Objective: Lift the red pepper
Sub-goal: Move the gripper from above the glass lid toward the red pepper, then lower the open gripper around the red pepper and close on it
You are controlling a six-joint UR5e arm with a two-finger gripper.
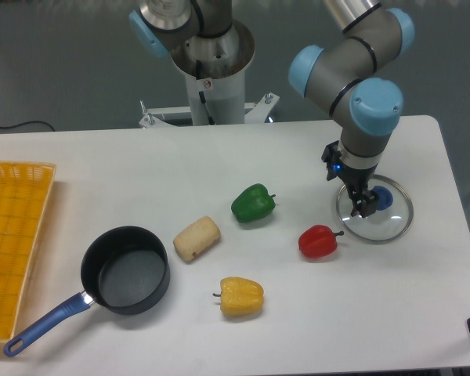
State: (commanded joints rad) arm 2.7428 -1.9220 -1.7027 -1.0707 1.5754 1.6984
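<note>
At the left edge of the frame a yellow basket (16,235) is lying on the white table (243,157). Just right of it, lower left, a black saucepan (125,270) is sitting upright, its blue handle pointing to the lower left corner. Next right, a tan bread roll (197,238) is lying near centre. Below centre a yellow bell pepper (241,297) is resting, and above it a green bell pepper (253,203) is sitting mid-frame. Right of centre the red pepper (318,241) is lying on its side, stem pointing right, just left of a glass lid (395,223) with a blue knob, close to its rim but whether touching, can't tell. Gripper (363,205) is hanging over the lid's left part, right of and apart from the red pepper, holding nothing; fingers (359,200) are wide open, but exact gap can't be told from this angle.
</note>
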